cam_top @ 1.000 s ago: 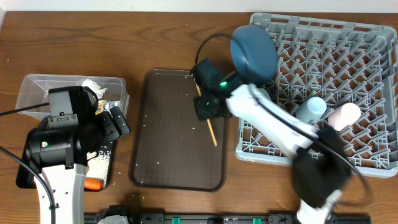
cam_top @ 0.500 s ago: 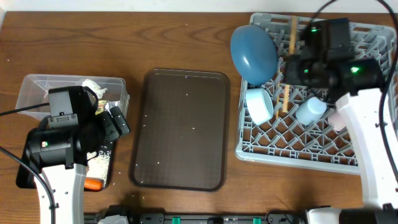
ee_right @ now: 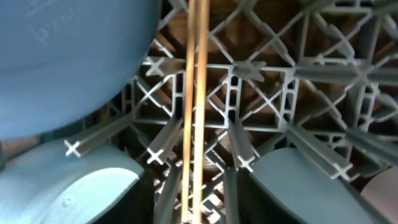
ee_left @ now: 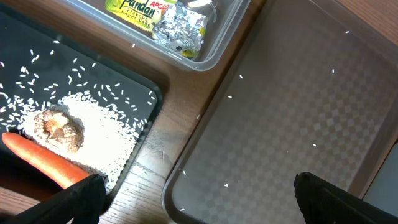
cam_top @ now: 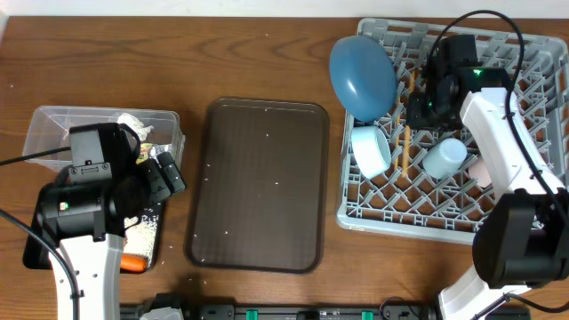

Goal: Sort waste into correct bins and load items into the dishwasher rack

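The right gripper (cam_top: 425, 96) hung over the rack (cam_top: 524, 53); its fingers were partly open. The chopsticks (ee_right: 194, 106) lay in the rack between plate (ee_right: 68, 56), bowl (ee_right: 68, 186) and blue cup (ee_right: 298, 186). The right arm covered most of the pink cup (cam_top: 478, 171). The left gripper (ee_left: 198, 186), fingers spread wide, hovered over the bare table (ee_left: 168, 143) strip between black tray (ee_left: 134, 87) and brown tray (ee_left: 298, 106). Rice (ee_left: 93, 130), lump (ee_left: 59, 127) and a carrot (ee_left: 43, 162) cut off by the frame lay in the black tray; wrapper (ee_left: 180, 28) and packet (ee_left: 140, 9) in the tub (ee_left: 217, 50).
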`<action>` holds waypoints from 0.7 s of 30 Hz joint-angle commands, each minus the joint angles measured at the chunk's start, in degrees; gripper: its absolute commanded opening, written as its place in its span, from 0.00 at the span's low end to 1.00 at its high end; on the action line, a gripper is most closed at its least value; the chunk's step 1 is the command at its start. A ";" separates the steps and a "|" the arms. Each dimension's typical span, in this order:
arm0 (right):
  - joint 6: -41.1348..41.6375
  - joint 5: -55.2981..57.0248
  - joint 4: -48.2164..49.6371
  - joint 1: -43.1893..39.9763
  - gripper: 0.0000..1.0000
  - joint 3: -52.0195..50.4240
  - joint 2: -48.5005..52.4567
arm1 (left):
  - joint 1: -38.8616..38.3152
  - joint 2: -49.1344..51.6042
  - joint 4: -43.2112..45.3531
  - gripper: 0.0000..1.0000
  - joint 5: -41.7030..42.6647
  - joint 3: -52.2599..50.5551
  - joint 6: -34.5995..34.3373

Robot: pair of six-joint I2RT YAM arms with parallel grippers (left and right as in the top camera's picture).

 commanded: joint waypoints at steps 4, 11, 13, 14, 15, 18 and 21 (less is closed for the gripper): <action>-0.98 -4.46 -3.48 1.51 0.45 1.95 -8.11 | 0.24 0.00 -0.15 0.98 -0.66 0.55 0.33; -0.37 -19.91 -7.32 5.27 0.99 1.95 -22.88 | 0.24 0.00 -0.15 0.98 -0.66 0.55 0.33; -0.37 -19.96 -7.34 6.58 0.99 1.95 -26.62 | 0.24 0.00 -0.15 0.98 -0.66 0.55 0.33; -0.37 -19.93 -7.37 7.30 0.99 1.95 -28.55 | 0.24 0.00 -0.15 0.98 -0.66 0.55 0.33; -0.42 -19.93 -7.58 7.82 0.99 1.95 -29.86 | 0.24 0.00 -0.15 0.98 -0.66 0.55 0.33; -3.56 -15.96 -11.06 8.61 0.99 1.95 -34.21 | 0.24 0.00 -0.15 0.98 -0.66 0.55 0.33; -4.46 -10.47 -13.35 7.82 0.99 1.92 -39.15 | 0.24 0.00 -0.15 0.98 -0.66 0.55 0.33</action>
